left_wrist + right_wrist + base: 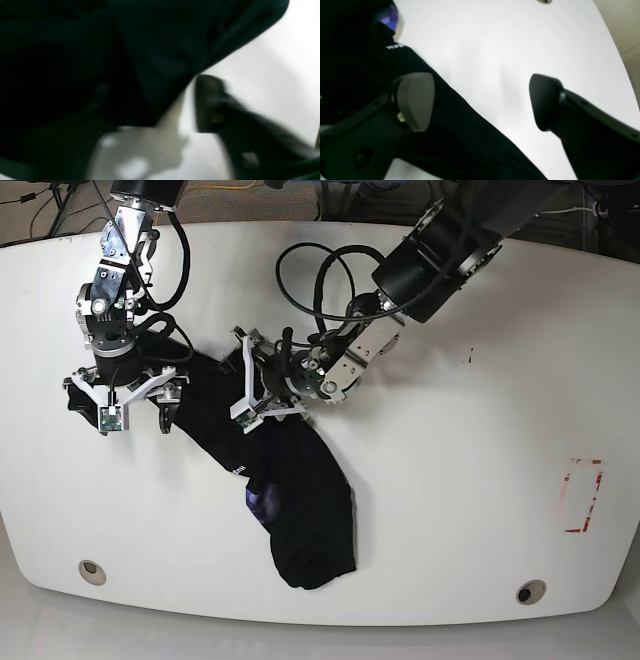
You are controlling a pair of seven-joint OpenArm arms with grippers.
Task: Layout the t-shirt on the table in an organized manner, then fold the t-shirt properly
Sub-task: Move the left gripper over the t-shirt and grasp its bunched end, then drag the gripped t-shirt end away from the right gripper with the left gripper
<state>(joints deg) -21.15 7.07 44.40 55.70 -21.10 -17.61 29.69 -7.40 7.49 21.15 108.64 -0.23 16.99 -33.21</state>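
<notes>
The black t-shirt (300, 510) lies bunched in a long crumpled strip on the white table (450, 510), running from the left edge down toward the front. Its purple patch (262, 500) and white lettering (394, 46) face up. My right gripper (135, 415) hovers over the strip's left end, jaws wide open. In the right wrist view, one fingertip (416, 100) is over the cloth and the other is over bare table. My left gripper (247, 395) is above the strip's upper middle. The left wrist view is blurred: one finger (210, 102) shows beside the t-shirt (100, 62), the other is hidden in dark cloth.
Two round grommet holes (92, 571) (530, 591) sit near the table's front edge. A red-and-white tape rectangle (583, 495) marks the right side. Cables loop behind the left arm (440, 250), which reaches in from the back right.
</notes>
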